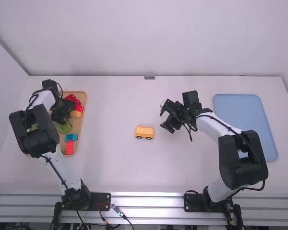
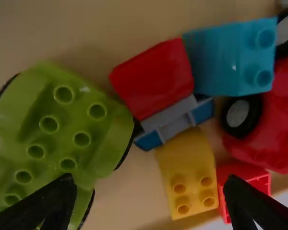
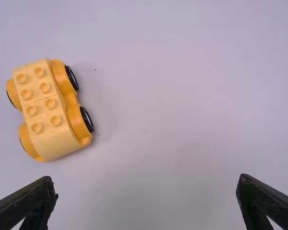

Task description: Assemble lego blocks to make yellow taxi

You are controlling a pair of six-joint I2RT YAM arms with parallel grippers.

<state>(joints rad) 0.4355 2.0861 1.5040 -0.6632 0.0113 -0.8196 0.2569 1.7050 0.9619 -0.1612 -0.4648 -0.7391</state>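
My L hand [image 1: 62, 112] hangs wide over tan tray [image 1: 78, 123] w/ bright blocks [image 1: 71, 137], my R hand [image 1: 164, 116] hangs wide above tabletop [image 1: 115, 165], nr yellow toy car [image 1: 144, 132]

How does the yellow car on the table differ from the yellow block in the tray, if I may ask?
The yellow car shows wheels; the yellow block shows none. The car has eight studs, the block four. The car stands apart, while the block sits among other pieces. Both are yellow and studded.
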